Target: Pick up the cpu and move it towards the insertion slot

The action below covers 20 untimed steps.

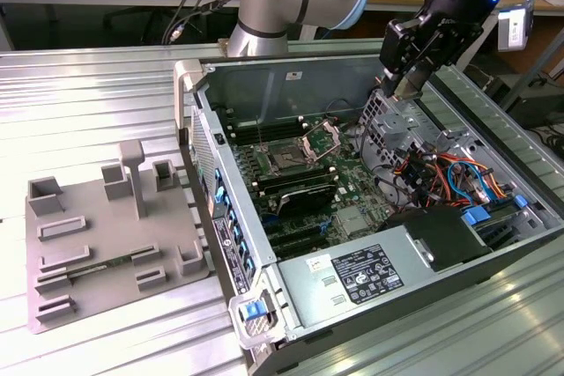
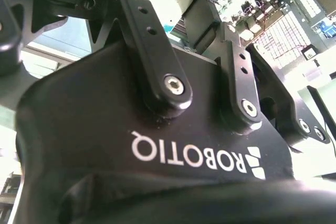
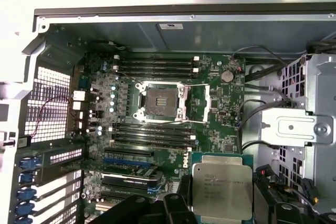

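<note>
Apparently gripper [image 3: 220, 211] fingers pinching cpu [image 3: 221, 190], held above case, insertion slot [image 3: 160, 101] uncovered.

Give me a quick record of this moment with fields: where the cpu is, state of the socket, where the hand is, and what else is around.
cpu: held at the hand, silver top facing the first wrist view's camera
insertion slot: bare, bracket swung open, nothing seated
hand: above the open computer case, toward the exterior view's right of the slot
memory slots: long black rows either side of the slot
grey tray: on the table beside the case
</note>
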Each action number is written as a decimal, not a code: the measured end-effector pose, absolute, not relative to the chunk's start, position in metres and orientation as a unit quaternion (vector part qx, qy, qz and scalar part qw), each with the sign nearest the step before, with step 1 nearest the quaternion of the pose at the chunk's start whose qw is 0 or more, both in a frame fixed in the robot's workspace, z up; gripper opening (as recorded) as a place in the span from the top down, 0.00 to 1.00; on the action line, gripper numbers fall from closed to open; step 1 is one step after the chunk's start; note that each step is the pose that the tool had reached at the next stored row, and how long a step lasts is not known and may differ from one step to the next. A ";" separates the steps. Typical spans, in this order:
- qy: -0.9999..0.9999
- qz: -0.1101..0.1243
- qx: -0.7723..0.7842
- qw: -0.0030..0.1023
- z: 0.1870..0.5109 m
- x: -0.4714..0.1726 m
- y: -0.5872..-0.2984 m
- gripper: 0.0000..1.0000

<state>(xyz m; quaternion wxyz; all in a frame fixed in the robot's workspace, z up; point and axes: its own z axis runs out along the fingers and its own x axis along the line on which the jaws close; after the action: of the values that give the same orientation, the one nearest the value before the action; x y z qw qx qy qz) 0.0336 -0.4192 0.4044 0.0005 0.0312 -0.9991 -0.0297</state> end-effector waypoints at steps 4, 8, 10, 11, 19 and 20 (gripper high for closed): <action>-0.999 -0.030 0.031 0.001 0.404 0.038 -0.419 0.45; -0.999 -0.030 0.031 0.001 0.404 0.042 -0.419 0.45; -0.999 -0.030 0.031 0.001 0.404 0.044 -0.419 0.45; -0.999 -0.030 0.031 0.001 0.404 0.045 -0.419 0.45; -0.999 -0.030 0.031 0.001 0.404 0.051 -0.419 0.45; -0.999 -0.030 0.031 0.001 0.404 0.052 -0.419 0.45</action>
<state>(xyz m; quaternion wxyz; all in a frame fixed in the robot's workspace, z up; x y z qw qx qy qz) 0.0525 -0.4192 0.4044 0.0005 0.0311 -0.9991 -0.0297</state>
